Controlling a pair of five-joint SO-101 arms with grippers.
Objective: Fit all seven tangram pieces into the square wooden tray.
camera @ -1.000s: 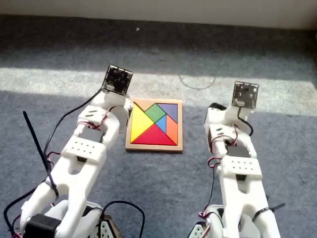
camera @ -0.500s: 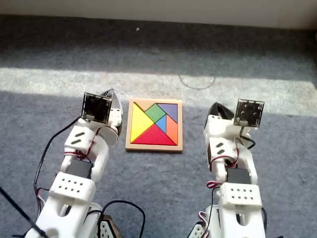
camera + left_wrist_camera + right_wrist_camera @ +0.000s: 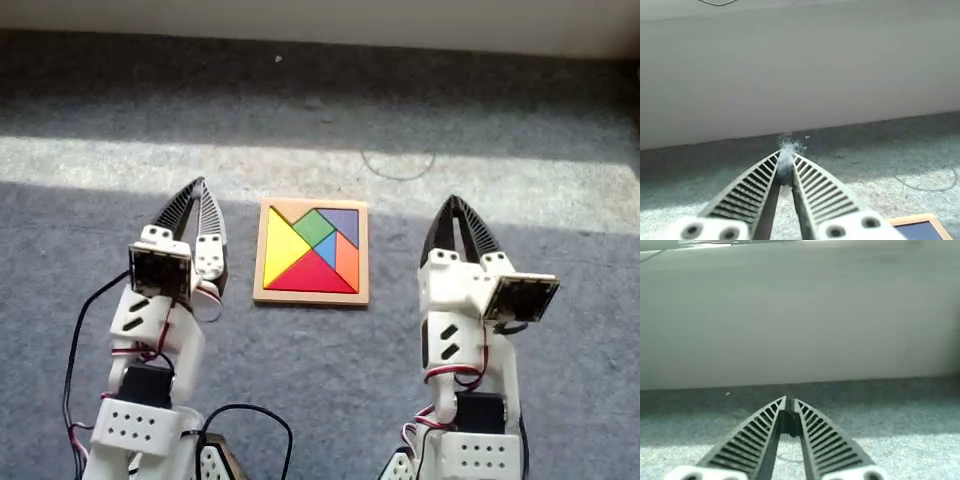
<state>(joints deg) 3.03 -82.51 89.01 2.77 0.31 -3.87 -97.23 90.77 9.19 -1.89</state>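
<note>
The square wooden tray (image 3: pixel 263 292) lies on the grey carpet between the two arms. Inside it the coloured tangram pieces (image 3: pixel 311 250) form a square with one gap: yellow, red, green, blue, orange and purple. My left gripper (image 3: pixel 199 186) points away over the carpet just left of the tray, shut and empty; its tips (image 3: pixel 786 156) meet in the left wrist view, where a tray corner (image 3: pixel 920 226) shows. My right gripper (image 3: pixel 455 202) stands right of the tray, shut with nothing in it, its tips (image 3: pixel 788 402) together in the right wrist view.
Grey carpet runs all around, with a sunlit band across it behind the tray. A thin loop of wire (image 3: pixel 398 166) lies on the carpet beyond the tray. A pale wall (image 3: pixel 320 15) bounds the far side.
Both arms have pulled back toward the near edge and lifted, so that the two grippers now point away over the carpet. The tray and pieces have not moved.
</note>
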